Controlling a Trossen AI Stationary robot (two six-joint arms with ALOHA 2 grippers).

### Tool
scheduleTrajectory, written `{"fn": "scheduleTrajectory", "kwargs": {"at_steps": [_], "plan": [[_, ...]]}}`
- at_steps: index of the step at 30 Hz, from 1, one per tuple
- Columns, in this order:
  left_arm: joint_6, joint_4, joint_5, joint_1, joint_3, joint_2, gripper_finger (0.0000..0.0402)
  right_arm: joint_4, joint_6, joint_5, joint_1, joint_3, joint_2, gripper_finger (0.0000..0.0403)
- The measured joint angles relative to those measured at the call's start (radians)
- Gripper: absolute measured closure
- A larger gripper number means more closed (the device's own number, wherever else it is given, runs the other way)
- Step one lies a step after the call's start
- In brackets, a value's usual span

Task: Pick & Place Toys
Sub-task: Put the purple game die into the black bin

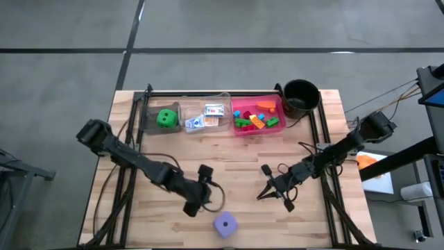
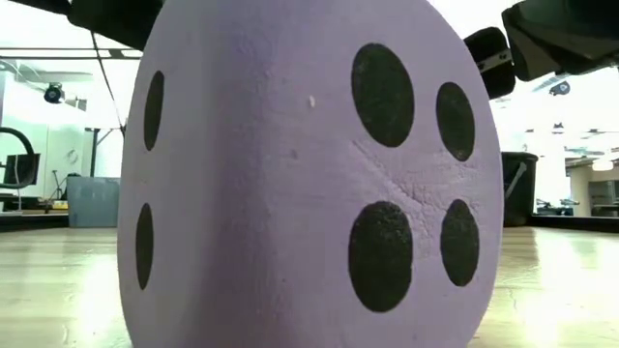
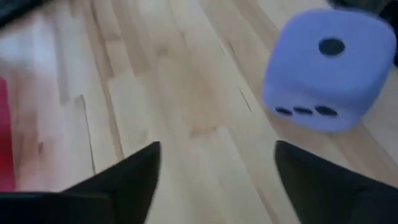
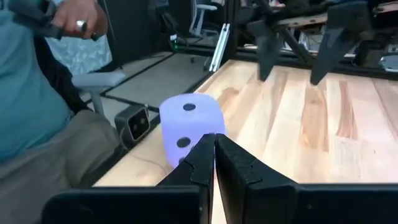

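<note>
I count two dice: one purple die [image 1: 225, 223] sitting on the table [image 1: 236, 156] near its front edge, free of both grippers, and one green die [image 1: 165, 118] in the grey tray [image 1: 148, 119] at the back edge. Three trays in a row there: grey, clear tray [image 1: 208, 129] with a few white cards [image 1: 214, 110], pink tray [image 1: 239, 106] with a pile of bricks [image 1: 255, 119], too jumbled to count. One black pot [image 1: 300, 97] at the back right corner. My left gripper [image 1: 197, 189] sits just beside the purple die, fingers spread, nothing between them. Right gripper [image 1: 266, 193] mid-table, fingers pressed together, empty.
</note>
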Motion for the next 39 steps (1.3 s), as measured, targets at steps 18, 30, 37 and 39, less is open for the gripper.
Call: {"fn": "scheduleTrajectory", "kwargs": {"at_steps": [18,30,37,39], "plan": [[0.006,-0.394,0.222,-0.025,0.431,0.256,0.0006,-0.037,0.041,-0.001,0.005,-0.01,-0.015,0.0385],[0.043,-0.275,0.271,-0.04,0.438,0.302,0.0002,-0.041,0.041,-0.001,0.005,-0.01,-0.019,0.0385],[0.108,-0.215,0.273,-0.042,0.448,0.344,0.0002,-0.049,0.041,-0.001,0.005,-0.009,-0.02,0.0385],[0.127,-0.213,0.274,-0.037,0.448,0.361,0.0002,-0.049,0.041,-0.001,0.005,-0.008,-0.019,0.0385]]}}
